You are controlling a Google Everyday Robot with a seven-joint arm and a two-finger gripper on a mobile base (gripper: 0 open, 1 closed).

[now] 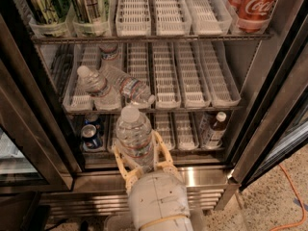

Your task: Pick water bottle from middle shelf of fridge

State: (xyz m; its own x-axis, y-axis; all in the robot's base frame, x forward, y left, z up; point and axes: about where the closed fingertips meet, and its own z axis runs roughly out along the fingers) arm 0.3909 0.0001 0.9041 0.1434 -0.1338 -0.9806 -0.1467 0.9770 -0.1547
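My gripper [139, 157] is low in the middle of the camera view, in front of the fridge [260, 129], and is shut on a water bottle [134, 134]: clear, ribbed, white cap, red-and-white label. I hold it upright, pulled out in front of the middle shelf [192, 76]. Two more water bottles stay on that shelf's left trays: one [96, 86] leaning and one [127, 86] lying on its side. A third [110, 54] shows further back.
The top rack holds tall green cans [86, 4] at the left and red cola cans [252, 4] at the right. The bottom rack holds a small soda can [90, 136] and a brown-liquid bottle [214, 129]. The black door frame [29, 109] stands close on the left.
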